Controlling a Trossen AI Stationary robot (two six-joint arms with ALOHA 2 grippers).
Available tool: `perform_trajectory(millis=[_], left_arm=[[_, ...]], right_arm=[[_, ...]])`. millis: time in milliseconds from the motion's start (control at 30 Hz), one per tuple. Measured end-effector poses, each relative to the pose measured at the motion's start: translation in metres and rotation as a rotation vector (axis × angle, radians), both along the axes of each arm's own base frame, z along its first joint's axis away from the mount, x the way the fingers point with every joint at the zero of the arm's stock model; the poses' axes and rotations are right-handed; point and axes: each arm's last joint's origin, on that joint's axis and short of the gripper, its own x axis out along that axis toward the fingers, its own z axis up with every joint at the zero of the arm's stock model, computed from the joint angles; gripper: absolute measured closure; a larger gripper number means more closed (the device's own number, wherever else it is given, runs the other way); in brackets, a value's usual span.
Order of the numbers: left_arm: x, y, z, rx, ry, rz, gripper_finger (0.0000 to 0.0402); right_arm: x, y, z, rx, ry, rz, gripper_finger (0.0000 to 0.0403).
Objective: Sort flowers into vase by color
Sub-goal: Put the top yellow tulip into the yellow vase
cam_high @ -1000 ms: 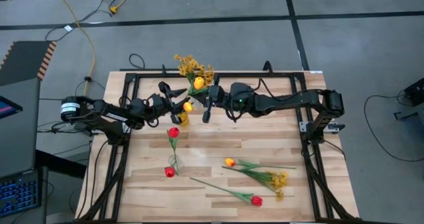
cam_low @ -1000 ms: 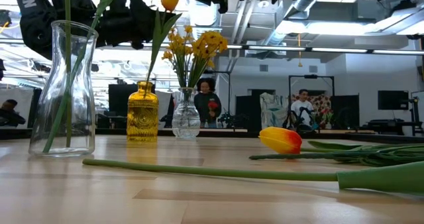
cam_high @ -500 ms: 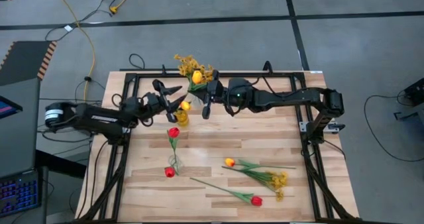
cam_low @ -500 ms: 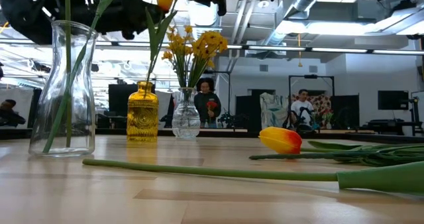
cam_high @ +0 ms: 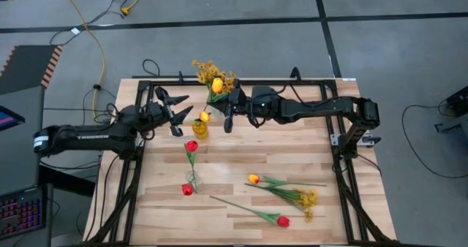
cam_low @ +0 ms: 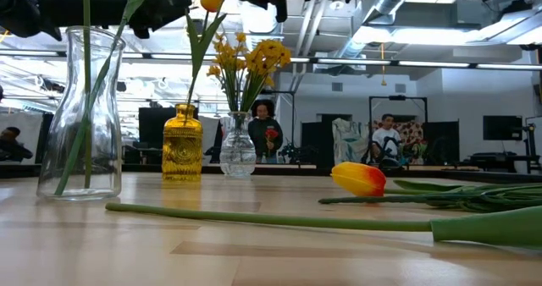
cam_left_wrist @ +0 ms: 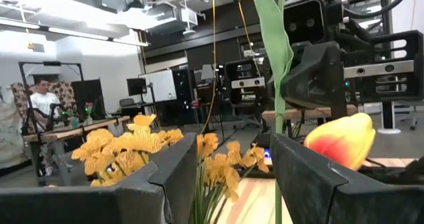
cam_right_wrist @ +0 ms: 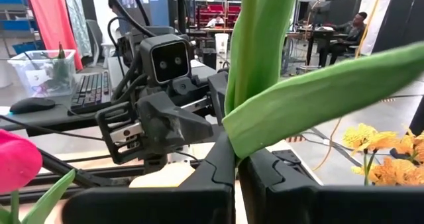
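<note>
The right gripper [cam_high: 227,120] is clamped narrow on the green stem [cam_right_wrist: 255,45] of a yellow tulip [cam_high: 204,117]. The stem runs up between its fingers, so the flower's long axis is roughly upright. The bloom sits just to the left-arm side of that gripper, behind the amber vase [cam_high: 199,128], and in the low view another tulip's stem [cam_low: 196,62] drops into the vase neck [cam_low: 183,113]. The vase is thus off to the front and left of the right gripper, which is the nearer one. The left gripper [cam_high: 172,112] stands on the vase's other side, just apart from it, fingers part open and holding nothing, with the other tulip's bloom [cam_left_wrist: 339,139] straight ahead of them. Judging by this, what remains is to bring the tulip to a vase and lower it in, then a release with the stem staying vertical; a tilt toward the left gripper could tip the flower out
</note>
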Motion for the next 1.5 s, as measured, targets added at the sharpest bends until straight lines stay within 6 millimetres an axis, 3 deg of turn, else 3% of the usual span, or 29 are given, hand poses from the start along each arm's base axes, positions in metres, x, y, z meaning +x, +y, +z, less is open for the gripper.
perform_trajectory(millis=[533, 833, 1500], left_arm=[[-0.002, -0.001, -0.004, -0.023, 0.047, -0.006, 0.0223], [-0.002, -0.001, -0.004, -0.032, 0.043, -0.015, 0.0223], [-0.001, -0.001, -0.005, -0.034, 0.056, -0.014, 0.0223]], right_arm=[[0.001, 0.0, -0.003, 0.03, 0.022, 0.002, 0.0372], [0.017, -0.004, -0.027, 0.029, 0.035, 0.002, 0.0372], [0.017, -0.005, -0.033, 0.035, 0.078, -0.002, 0.0359]])
